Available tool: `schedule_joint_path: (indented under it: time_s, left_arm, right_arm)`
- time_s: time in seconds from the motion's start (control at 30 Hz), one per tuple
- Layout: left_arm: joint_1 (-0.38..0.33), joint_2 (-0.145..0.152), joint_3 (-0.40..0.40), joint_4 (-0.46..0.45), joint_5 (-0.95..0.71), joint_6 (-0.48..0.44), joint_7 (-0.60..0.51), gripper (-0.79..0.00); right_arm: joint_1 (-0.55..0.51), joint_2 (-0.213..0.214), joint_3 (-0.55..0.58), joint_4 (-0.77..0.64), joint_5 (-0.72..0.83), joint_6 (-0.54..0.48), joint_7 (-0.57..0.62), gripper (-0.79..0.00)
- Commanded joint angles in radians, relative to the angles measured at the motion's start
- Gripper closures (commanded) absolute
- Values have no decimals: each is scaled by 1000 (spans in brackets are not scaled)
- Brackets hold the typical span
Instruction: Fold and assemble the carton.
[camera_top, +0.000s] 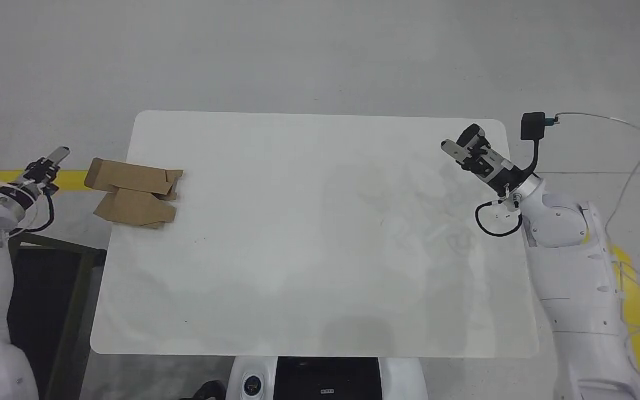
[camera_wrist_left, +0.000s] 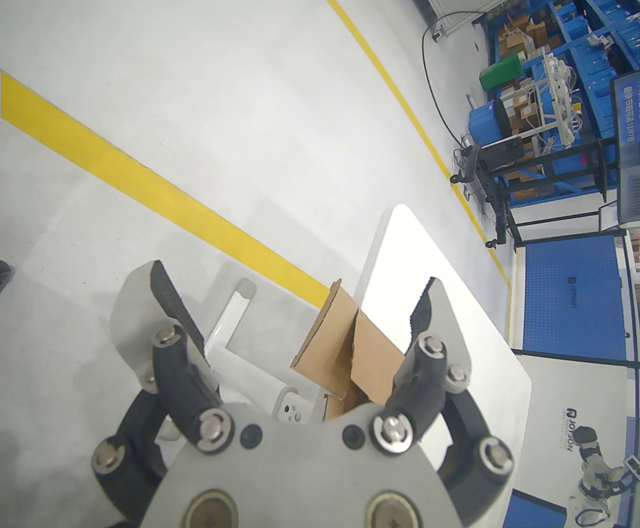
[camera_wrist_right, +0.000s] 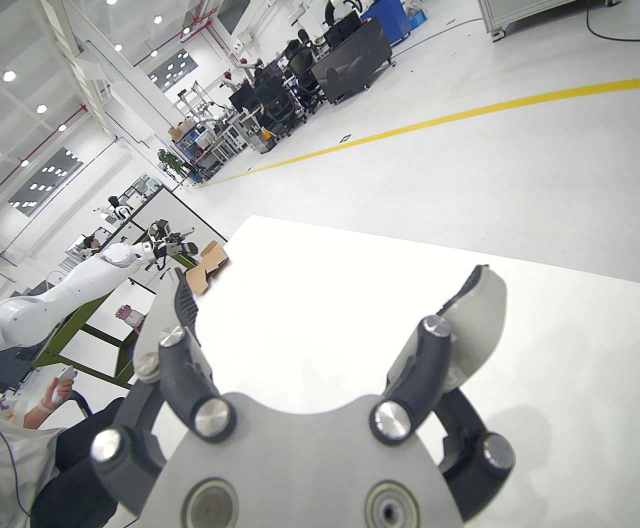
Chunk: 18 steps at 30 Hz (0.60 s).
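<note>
A flattened brown carton (camera_top: 135, 191) lies at the left edge of the white table (camera_top: 320, 240), partly overhanging it, with flaps sticking out. In the left wrist view the carton (camera_wrist_left: 345, 345) sits just beyond my left gripper (camera_wrist_left: 295, 290), which is open and empty. From above, the left gripper (camera_top: 52, 161) hangs off the table to the left of the carton, a short gap away. My right gripper (camera_top: 468, 148) hovers open and empty over the table's far right corner; in its wrist view the gripper (camera_wrist_right: 330, 287) faces across the table toward the carton (camera_wrist_right: 207, 267).
A dark stand (camera_top: 45, 300) sits beside the table's left edge below the left arm. A black cable (camera_top: 495, 215) loops at the right wrist. Yellow floor lines (camera_wrist_left: 150, 175) run past the table.
</note>
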Motion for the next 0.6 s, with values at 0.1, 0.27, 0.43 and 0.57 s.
schedule_joint_path:
  time_s: [0.1,0.27,0.43,0.57]
  left_arm:
    - [-12,-15,44,13,-17,6,-15,-785]
    - [-30,-29,88,27,-25,10,-38,-785]
    - [-42,-41,117,49,-43,20,-53,-785]
    - [-51,-45,130,62,-53,25,-56,-720]
  right_arm:
    - [0,0,0,0,0,0,0,-785]
    - [0,0,0,0,0,0,0,-785]
    - [0,0,0,0,0,0,0,-785]
    - [0,0,0,0,0,0,0,-785]
